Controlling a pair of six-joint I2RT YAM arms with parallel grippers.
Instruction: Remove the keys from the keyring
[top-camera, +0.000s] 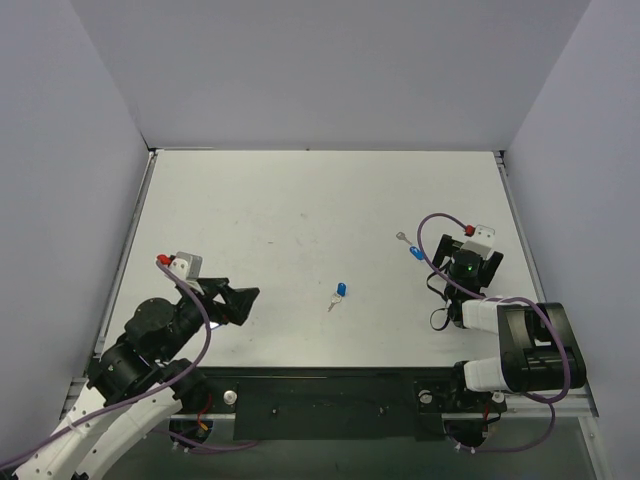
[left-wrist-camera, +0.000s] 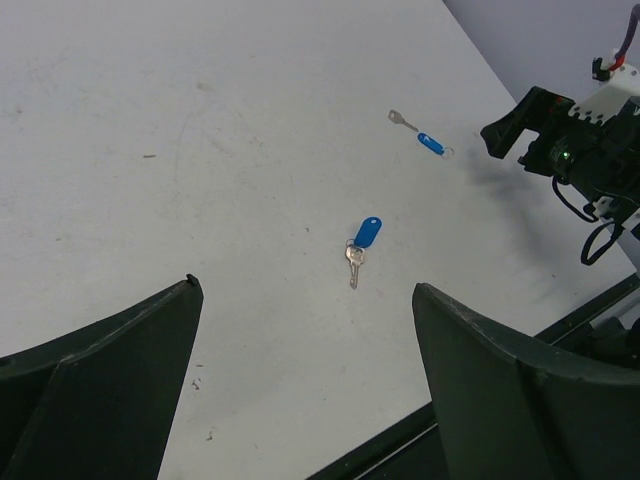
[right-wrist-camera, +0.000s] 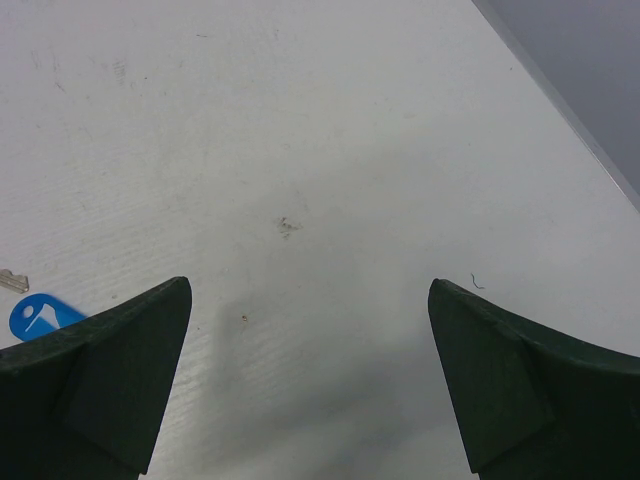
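A blue key (top-camera: 341, 291) tag lies mid-table, joined to a bare silver key (top-camera: 332, 302); the left wrist view shows the blue tag (left-wrist-camera: 368, 232) and the silver key (left-wrist-camera: 354, 264) meeting at a tiny link. A second blue key (top-camera: 413, 253) tag with a silver piece (top-camera: 401, 238) lies further right, also in the left wrist view (left-wrist-camera: 430, 143). Its tag (right-wrist-camera: 40, 315) shows at the right wrist view's left edge. I cannot clearly make out the keyring. My left gripper (top-camera: 245, 300) (left-wrist-camera: 305, 288) is open and empty, well short of the central key. My right gripper (top-camera: 452, 248) (right-wrist-camera: 308, 285) is open and empty, beside the second key.
The white table (top-camera: 300, 200) is walled on three sides. A black rail (top-camera: 330, 400) runs along the near edge between the arm bases. The right arm's purple cable (top-camera: 432, 225) loops above the table near the second key.
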